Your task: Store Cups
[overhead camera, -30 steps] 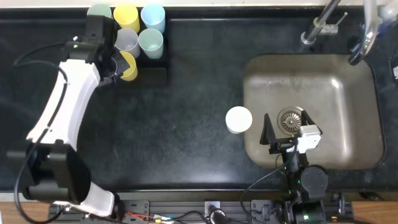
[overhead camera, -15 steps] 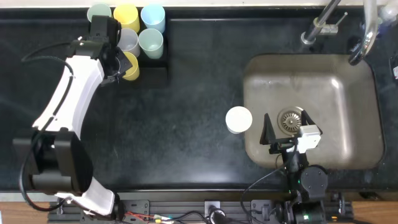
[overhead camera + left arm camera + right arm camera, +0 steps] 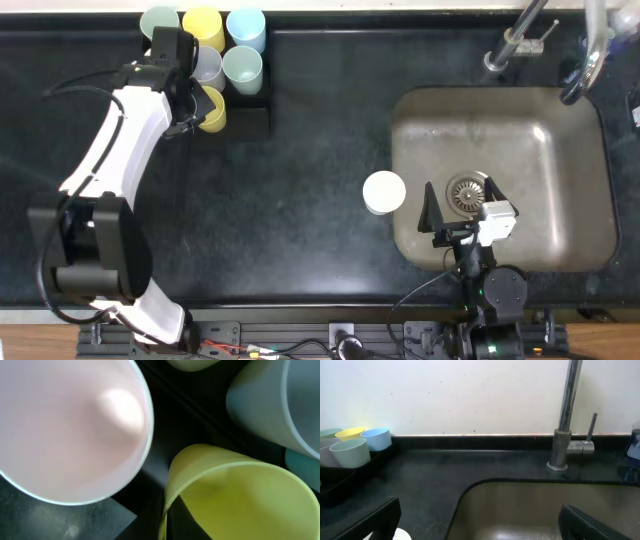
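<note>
A dark counter (image 3: 300,150) runs below a white wall, with a steel sink (image 3: 520,130) set into it. Over the sink, toward its left side, the right gripper (image 3: 480,510) is held with its fingers (image 3: 375,520) spread wide and nothing between them. A faucet (image 3: 566,415) is mounted behind the sink's back rim. Just beside the sink's left rim a white cup (image 3: 384,192) is stood on the counter (whether mouth up or down cannot be told).

Well apart from the sink, at the counter's far back corner, the left gripper (image 3: 183,95) is placed at the edge of a black rack (image 3: 250,120). A yellow cup (image 3: 240,495) is seen tilted close under its camera, but whether that cup is gripped cannot be told. Next to it a pale cup (image 3: 65,425) is stood upright in the rack. A teal cup (image 3: 242,68) is set on the pale cup's sink-facing side. Behind these, a green cup (image 3: 160,20), a second yellow cup (image 3: 203,25) and a blue cup (image 3: 246,25) are lined along the wall.
</note>
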Tool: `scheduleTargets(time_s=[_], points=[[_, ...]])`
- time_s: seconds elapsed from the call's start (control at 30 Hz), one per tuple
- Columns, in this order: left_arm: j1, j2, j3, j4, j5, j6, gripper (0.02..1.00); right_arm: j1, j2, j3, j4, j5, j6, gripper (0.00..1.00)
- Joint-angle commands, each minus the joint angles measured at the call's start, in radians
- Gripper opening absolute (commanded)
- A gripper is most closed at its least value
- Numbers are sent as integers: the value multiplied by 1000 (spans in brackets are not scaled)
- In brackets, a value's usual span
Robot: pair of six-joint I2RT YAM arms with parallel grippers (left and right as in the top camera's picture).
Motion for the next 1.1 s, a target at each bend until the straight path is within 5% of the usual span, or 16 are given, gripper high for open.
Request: scheduleTargets(time_s=[0.03,0.7,1.1], points=[[2,5,-6,7,-21,17,108,5,-10,-13,5,11,0,996],[-2,-72,-6,7,-39,10,327,5,-10,-13,5,11,0,998],[-41,-506,-6,117,-87,149,820,5,-10,-13,5,11,0,998]])
